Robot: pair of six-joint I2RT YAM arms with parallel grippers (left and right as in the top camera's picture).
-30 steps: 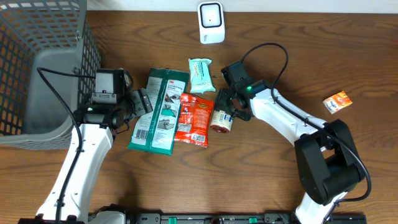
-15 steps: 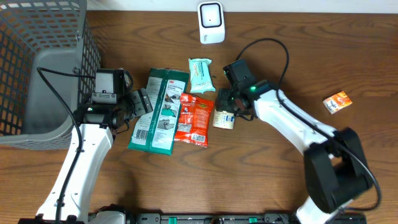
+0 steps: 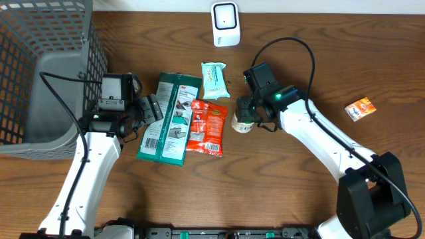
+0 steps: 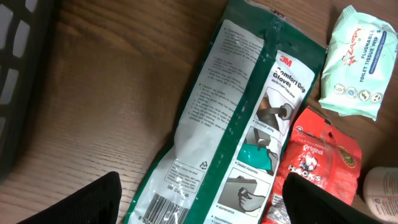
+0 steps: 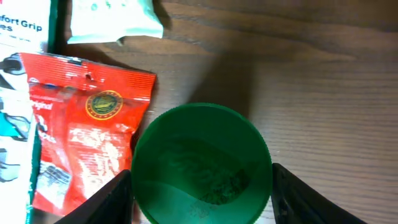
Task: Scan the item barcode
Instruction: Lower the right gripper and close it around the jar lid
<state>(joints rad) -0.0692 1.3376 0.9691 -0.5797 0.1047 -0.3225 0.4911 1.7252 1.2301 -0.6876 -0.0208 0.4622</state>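
Observation:
A small jar with a green lid (image 5: 202, 163) sits between the fingers of my right gripper (image 5: 202, 200), which is shut on it. In the overhead view the jar (image 3: 242, 124) hangs beside the red candy bag (image 3: 207, 126), under the right gripper (image 3: 247, 111). The white scanner (image 3: 225, 24) stands at the table's far edge. My left gripper (image 4: 202, 202) is open, hovering over the green 3M gloves pack (image 4: 239, 118), whose barcode (image 4: 165, 208) shows between the fingers. In the overhead view the left gripper (image 3: 151, 109) is at that pack's left edge.
A grey wire basket (image 3: 40, 73) fills the far left. A pale green tissue pack (image 3: 214, 79) lies behind the red bag. A small orange packet (image 3: 360, 108) lies at the right. The right arm's cable loops above its wrist.
The right gripper closed on the jar, which lay on its side by the red bag, and carried it up and slightly right. The left arm has not moved.

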